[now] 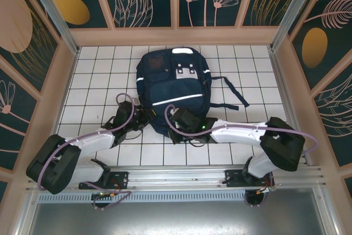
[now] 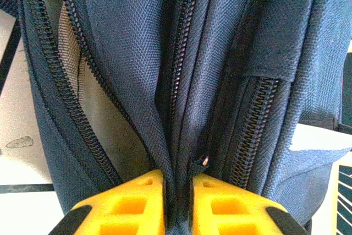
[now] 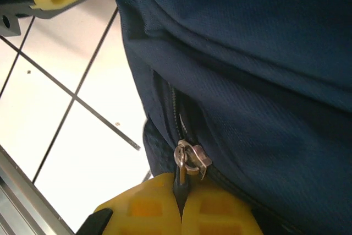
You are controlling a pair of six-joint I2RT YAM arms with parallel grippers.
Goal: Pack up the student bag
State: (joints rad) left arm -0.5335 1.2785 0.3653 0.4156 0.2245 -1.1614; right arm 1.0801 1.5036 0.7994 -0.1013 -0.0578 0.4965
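Bright even light, soft close-ups.

Matt woven student bag [image 2: 137, 42], shiny metal zipper slider [image 3: 190, 158]

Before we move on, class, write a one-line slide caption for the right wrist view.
Right tool pinches the zipper pull of the student bag on the tiled table.

**Tight at the bag's near edge, room out to the sides**
The student bag [image 1: 173, 83] takes up the middle of the table [image 1: 96, 83] and bars my way far. My left gripper [image 2: 179, 185] pinches its fabric and my right gripper [image 3: 181, 205] pinches its zipper pull [image 3: 190, 158], the two close together. Bare tiles lie left. On the right a loose strap [image 1: 234, 96] trails across them. Walls [image 1: 176, 36] close the left, right and far sides.
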